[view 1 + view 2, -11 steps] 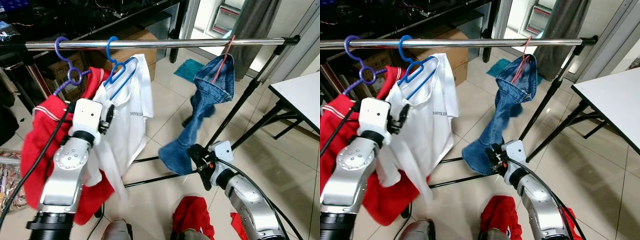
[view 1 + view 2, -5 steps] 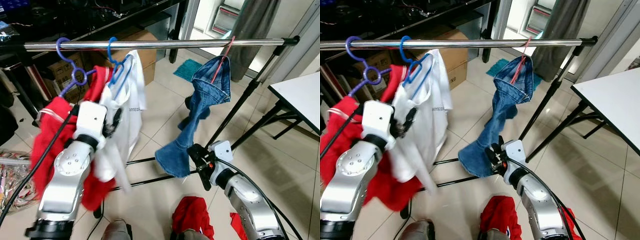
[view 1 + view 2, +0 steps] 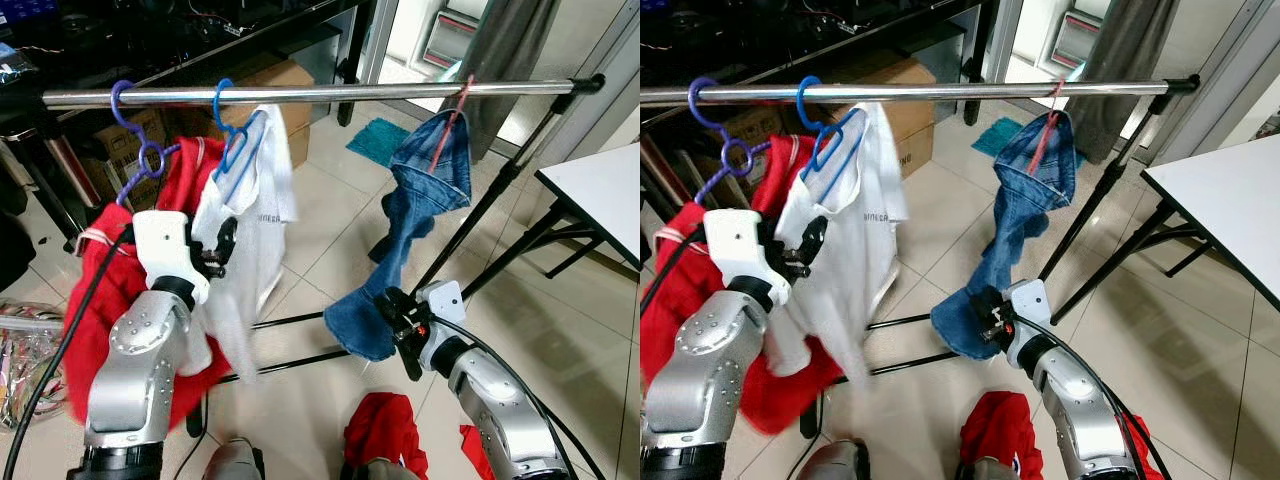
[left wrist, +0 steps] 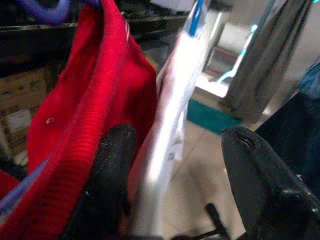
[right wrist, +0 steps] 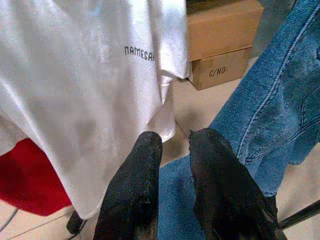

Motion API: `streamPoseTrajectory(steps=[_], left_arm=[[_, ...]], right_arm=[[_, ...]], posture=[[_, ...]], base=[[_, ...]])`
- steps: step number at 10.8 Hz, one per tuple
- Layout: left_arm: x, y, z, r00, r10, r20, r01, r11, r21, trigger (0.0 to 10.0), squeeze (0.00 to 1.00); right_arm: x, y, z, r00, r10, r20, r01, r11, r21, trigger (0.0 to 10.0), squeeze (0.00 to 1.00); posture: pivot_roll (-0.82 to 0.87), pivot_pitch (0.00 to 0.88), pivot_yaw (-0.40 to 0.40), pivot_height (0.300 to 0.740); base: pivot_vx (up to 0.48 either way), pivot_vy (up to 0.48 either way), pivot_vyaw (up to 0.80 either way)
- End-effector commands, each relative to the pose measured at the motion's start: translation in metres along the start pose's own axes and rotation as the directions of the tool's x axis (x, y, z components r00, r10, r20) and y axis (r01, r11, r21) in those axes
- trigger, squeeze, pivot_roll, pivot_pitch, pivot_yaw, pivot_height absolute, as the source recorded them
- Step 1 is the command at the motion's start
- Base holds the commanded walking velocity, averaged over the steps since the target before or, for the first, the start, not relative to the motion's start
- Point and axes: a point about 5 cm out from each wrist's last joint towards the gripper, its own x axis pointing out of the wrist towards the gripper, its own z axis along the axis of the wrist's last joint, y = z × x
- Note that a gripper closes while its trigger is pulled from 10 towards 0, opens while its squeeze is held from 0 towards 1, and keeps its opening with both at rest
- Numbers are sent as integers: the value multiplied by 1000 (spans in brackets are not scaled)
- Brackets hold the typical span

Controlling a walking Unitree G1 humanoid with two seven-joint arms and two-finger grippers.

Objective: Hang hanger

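A steel rail (image 3: 330, 92) carries, from the robot's left, a red garment (image 3: 110, 290), a white T-shirt (image 3: 250, 215) on a blue hanger (image 3: 232, 140), and jeans (image 3: 410, 235). Below the rail, the left gripper (image 3: 222, 250) is spread, the hanger just above its fingertips. Right gripper (image 5: 172, 150), fingers slightly apart, meets the jeans' hem.

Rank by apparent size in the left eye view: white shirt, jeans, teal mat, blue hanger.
1. White shirt, largest
2. Jeans, slightly smaller; close enough to the shirt that the order is unsure
3. Blue hanger
4. Teal mat, smallest, though it lies farther away and is partly hidden by the jeans
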Motion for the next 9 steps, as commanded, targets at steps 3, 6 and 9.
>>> streamPoseTrajectory(steps=[3,6,9], left_arm=[[-6,5,6,999,44,14,-46,952,303,10000,0],[-7,17,15,996,87,14,-84,899,429,10000,0],[-3,14,24,998,63,-15,-50,898,437,10000,0]], right_arm=[[-2,-4,1,1000,-2,0,2,1000,-12,10000,0],[-2,-4,0,1000,3,-6,-3,1000,-11,10000,0],[-1,-4,0,1000,7,-7,-7,1000,-15,10000,0]], posture=[[238,92,-85,740],[241,93,-86,740],[241,93,-86,740]], base=[[0,0,0],[0,0,0],[0,0,0]])
